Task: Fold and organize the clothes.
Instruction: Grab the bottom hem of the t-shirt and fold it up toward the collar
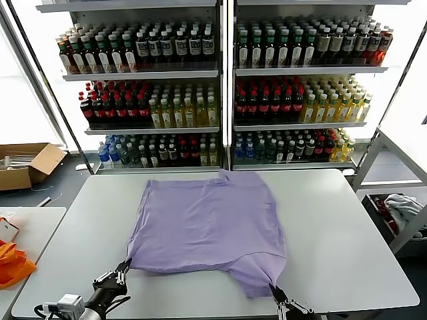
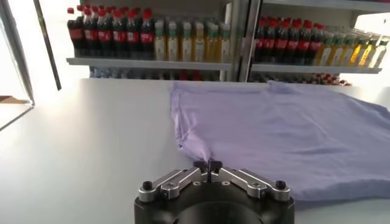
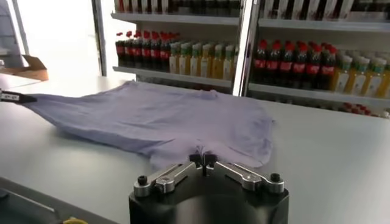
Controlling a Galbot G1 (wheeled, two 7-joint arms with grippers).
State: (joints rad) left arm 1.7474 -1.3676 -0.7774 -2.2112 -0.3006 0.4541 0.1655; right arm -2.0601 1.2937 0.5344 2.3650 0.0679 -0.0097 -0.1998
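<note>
Your lavender T-shirt (image 1: 210, 227) lies spread mid-frame on the grey table (image 1: 347, 240); at the lower edge, your left gripper (image 1: 122, 272) and right gripper (image 1: 275, 291) each pinch a shirt corner.

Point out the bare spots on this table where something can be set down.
Bare table lies between the T-shirt and the right edge, and a similar strip on the shirt's left. A narrower band runs behind it. The near edge is crowded: the left gripper and right gripper pinch the shirt's corners there.
</note>
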